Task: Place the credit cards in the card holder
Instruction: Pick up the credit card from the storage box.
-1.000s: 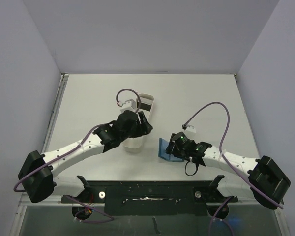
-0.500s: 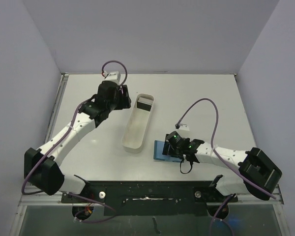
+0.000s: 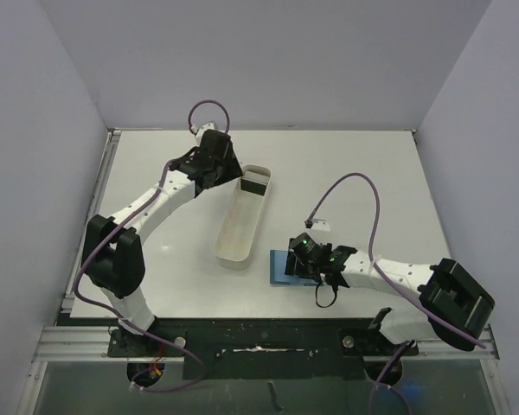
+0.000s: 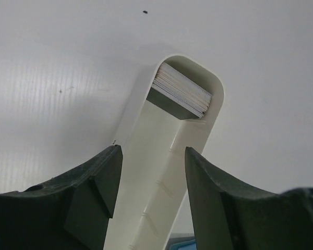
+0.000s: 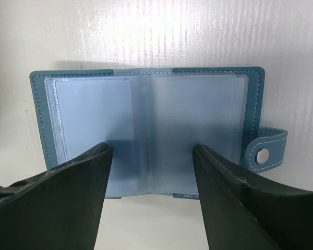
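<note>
**Both grippers open and empty**

Your left gripper [image 4: 151, 156] hovers over the long white oblong tray [image 4: 215, 125], fingers apart and gripping nothing. The stack of thin dark and grey credit cards [image 4: 180, 94] sits at the tray's far end. Your right gripper [image 5: 151, 156], wide and empty, hangs above the teal-blue folding card holder [image 5: 146, 104], which lies open on the white table [image 3: 346, 173].

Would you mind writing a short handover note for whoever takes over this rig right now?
Left hand: open, empty, poised over the white tray, pointing at its far end.
Right hand: open, empty, over the card holder.
Credit cards: stacked at the tray's far end.
Card holder: lying open on the table, beside the tray's near end; its clear pockets look empty.
Done: holder opened.
Left: pick each card and slide it into a pocket.
</note>
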You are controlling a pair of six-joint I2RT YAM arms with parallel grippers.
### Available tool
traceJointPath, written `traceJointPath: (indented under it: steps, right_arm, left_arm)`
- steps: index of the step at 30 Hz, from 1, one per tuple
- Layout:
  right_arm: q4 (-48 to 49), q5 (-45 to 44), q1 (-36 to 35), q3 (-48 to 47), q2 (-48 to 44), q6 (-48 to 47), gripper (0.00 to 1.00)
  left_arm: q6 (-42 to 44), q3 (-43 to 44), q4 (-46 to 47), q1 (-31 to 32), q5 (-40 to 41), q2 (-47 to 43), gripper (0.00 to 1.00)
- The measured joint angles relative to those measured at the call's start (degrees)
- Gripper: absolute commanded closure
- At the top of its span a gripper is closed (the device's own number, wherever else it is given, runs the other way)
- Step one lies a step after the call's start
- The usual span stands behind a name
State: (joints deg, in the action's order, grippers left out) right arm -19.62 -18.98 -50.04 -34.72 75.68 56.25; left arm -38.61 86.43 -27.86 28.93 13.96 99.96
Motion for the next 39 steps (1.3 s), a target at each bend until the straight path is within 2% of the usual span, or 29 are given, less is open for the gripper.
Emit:
traceJointPath:
  steps: [9, 16, 21, 39]
  right_arm:
    - [-0.6, -0.5, -0.8, 0.2, -0.7, 0.6, 0.36]
    - [-1.4, -0.7, -1.1, 1.6, -3.4, 1.2, 0.36]
    - [-2.0, -1.2, -1.4, 1.6, -5.0, 1.2, 0.36]
    - [-2.2, -1.6, -1.8, 1.6, -5.9, 1.8, 0.36]
  left_arm:
    - [-25.6, -2.9, 5.1, 1.7, 1.1, 1.3, 0.5]
    - [-37.5, 2.7, 3.2, 2.2, 2.0, 10.8, 0.51]
    - [-40.6, 4.6, 2.0, 2.3, 2.2, 15.5, 0.51]
    - [-44.4, 5.9, 5.2, 2.3, 1.2, 20.2, 0.6]
